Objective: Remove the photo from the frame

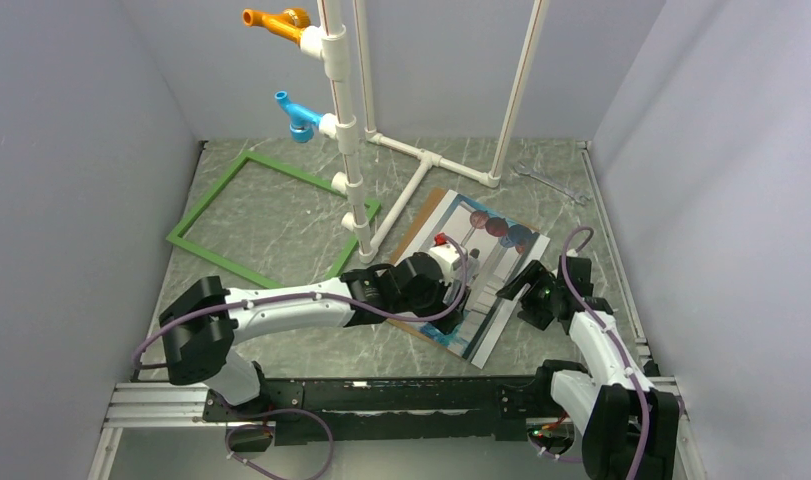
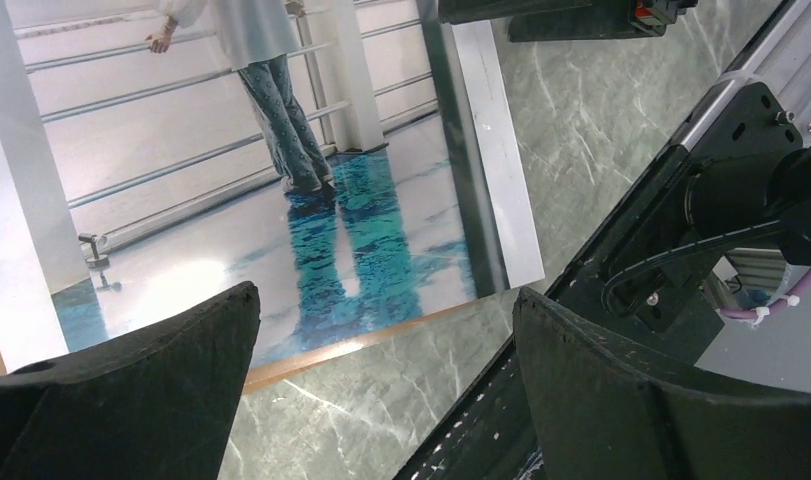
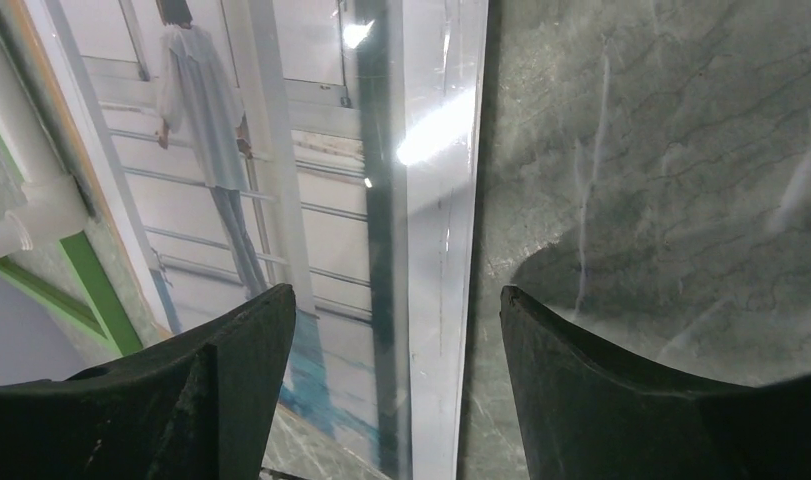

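The left tool (image 1: pixel 455 292) is spread wide and grips nothing; its wrist view shows both dark fingers (image 2: pixel 161 375) apart over the near corner of the photo (image 2: pixel 231 200). The right tool (image 1: pixel 527 292) is likewise released, its gap (image 3: pixel 396 300) straddling the photo's right-hand white border, where print meets bare table (image 3: pixel 661 150). Whether either tool touches the print cannot be told.

The wrist views show the printed figure's legs and the blue floor; only the left one shows a brown strip of the backing board (image 2: pixel 356 345) jutting past the photo's near edge. The overhead view alone gives the layout: the photo (image 1: pixel 496 245) lies flat on the backing board (image 1: pixel 418 222), out of the frame (image 1: pixel 208 197), which lies well apart to the left. The white pipe stand (image 1: pixel 346 130) rises between them; open table lies right of the print, up to a wrench (image 1: pixel 551 183)
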`<state>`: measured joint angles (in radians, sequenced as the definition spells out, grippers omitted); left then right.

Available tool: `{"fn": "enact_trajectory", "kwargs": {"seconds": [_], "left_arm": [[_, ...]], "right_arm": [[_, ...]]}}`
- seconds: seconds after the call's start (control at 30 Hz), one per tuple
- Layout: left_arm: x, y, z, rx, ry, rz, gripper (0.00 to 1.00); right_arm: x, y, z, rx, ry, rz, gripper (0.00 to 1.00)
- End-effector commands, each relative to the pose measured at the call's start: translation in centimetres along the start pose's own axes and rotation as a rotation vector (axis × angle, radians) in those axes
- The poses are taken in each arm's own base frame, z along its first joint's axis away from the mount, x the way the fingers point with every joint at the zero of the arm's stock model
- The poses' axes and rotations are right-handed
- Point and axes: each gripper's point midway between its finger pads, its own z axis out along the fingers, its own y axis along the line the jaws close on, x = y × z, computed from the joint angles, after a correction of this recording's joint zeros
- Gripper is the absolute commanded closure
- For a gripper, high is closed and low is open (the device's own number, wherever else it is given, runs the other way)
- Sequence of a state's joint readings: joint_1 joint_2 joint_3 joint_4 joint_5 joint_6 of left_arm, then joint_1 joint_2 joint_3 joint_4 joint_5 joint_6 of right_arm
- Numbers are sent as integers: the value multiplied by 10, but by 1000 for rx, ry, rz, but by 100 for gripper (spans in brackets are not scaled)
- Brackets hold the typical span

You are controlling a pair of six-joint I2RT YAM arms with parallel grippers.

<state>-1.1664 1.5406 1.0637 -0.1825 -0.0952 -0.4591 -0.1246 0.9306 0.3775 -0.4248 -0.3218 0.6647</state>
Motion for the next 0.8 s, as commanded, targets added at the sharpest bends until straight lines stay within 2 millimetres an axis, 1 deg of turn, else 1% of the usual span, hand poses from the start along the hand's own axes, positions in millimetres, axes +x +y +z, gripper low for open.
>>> {"fn": "enact_trajectory", "kwargs": {"seconds": [0.0,0.13,0.2,0.3,0.47,0.53,0.63,0.77], "left_arm": [[-20,-14,4,48,-57,19,1],[-17,-20,7,104,-85,51,1],[-14,-20,12,116,-90,73,1],[-13,-23,22,126,-88,117,1],[-7,-24,42,129,-72,150,7],[-4,-24,52,121,-49,149,8],[5,-27,66,137,-14,135,9],[23,-23,84,133,22,117,9]], "right_arm": [[-4,9,6,-64,-15,13,24],[-5,12,6,-87,-31,17,24],[-6,14,5,-94,-39,15,24],[-6,14,5,-98,-40,17,24],[-5,13,6,-102,-40,17,24],[-3,12,6,-103,-34,21,24],[-1,14,6,-115,-30,19,24],[-2,16,4,-125,-33,15,24]]}}
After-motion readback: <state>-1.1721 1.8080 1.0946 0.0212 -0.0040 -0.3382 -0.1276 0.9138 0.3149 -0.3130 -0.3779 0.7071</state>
